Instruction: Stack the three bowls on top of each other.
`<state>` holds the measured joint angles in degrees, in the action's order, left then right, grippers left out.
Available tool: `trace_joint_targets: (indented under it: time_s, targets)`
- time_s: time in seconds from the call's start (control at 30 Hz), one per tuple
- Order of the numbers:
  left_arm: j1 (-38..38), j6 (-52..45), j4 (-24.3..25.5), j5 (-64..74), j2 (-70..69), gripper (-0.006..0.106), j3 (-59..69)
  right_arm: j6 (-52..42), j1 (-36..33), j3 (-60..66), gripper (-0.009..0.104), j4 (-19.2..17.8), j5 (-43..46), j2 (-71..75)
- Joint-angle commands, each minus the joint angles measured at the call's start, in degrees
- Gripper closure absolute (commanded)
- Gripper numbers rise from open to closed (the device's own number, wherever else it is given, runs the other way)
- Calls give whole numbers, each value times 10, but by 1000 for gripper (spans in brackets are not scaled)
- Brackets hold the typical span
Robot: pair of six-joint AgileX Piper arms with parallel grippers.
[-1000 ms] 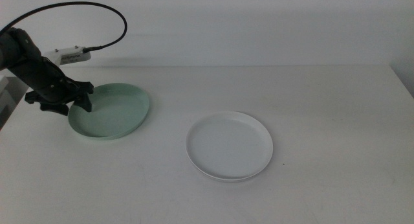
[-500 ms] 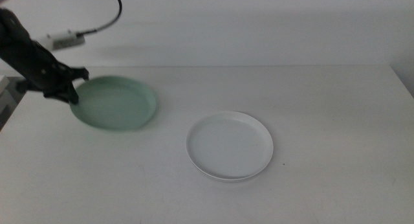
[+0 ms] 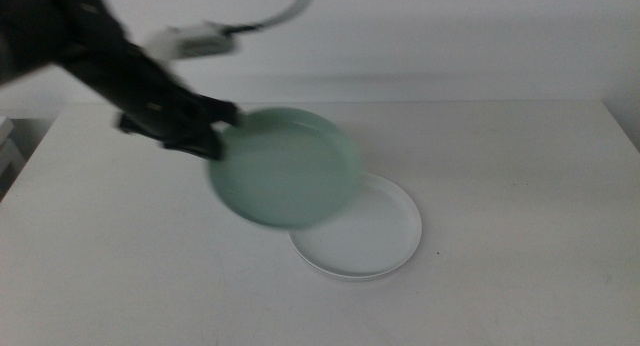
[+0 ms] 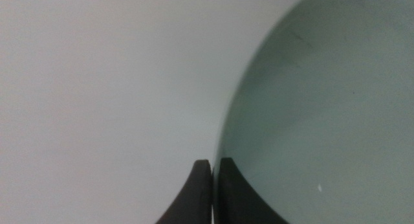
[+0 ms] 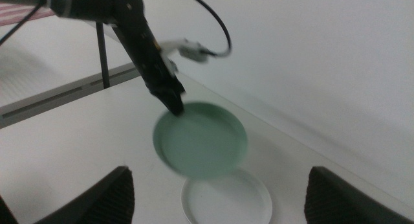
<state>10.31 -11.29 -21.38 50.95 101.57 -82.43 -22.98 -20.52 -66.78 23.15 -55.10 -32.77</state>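
Note:
My left gripper (image 3: 215, 141) is shut on the rim of the mint green bowl (image 3: 290, 171) and holds it in the air, tilted and blurred by motion. Its far side overlaps the upper left part of the white bowl (image 3: 375, 236), which rests on the table. In the left wrist view the jaws of this gripper (image 4: 212, 185) pinch the edge of the green bowl (image 4: 323, 120). The right wrist view looks from a distance at the left gripper (image 5: 171, 98), the green bowl (image 5: 202, 140) and the white bowl (image 5: 226, 199). My right gripper (image 5: 220, 198) is open, empty and out of the middle view.
The white table (image 3: 520, 186) has bare surface to the right of the bowls and along its front. A cable loops from the left arm's wrist camera (image 3: 195, 41). The left table edge (image 3: 20, 171) lies behind the arm.
The left arm has lifted the green bowl off the table's left side and carried it right, so it now hangs partly over the white bowl. The white bowl has not moved.

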Motion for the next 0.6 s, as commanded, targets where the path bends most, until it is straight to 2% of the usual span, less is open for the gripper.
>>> trace_joint_targets:
  time_s: [0.0,0.23,0.57]
  targets:
    - [41,18,-20,-39,-27,105,-6,-4,1,-12,25,6,43,-6]
    - [122,41,-19,-93,12,105,-6,-4,1,-12,25,6,43,-6]
    - [129,44,-22,-149,66,104,-6,-4,1,-12,25,6,43,-6]
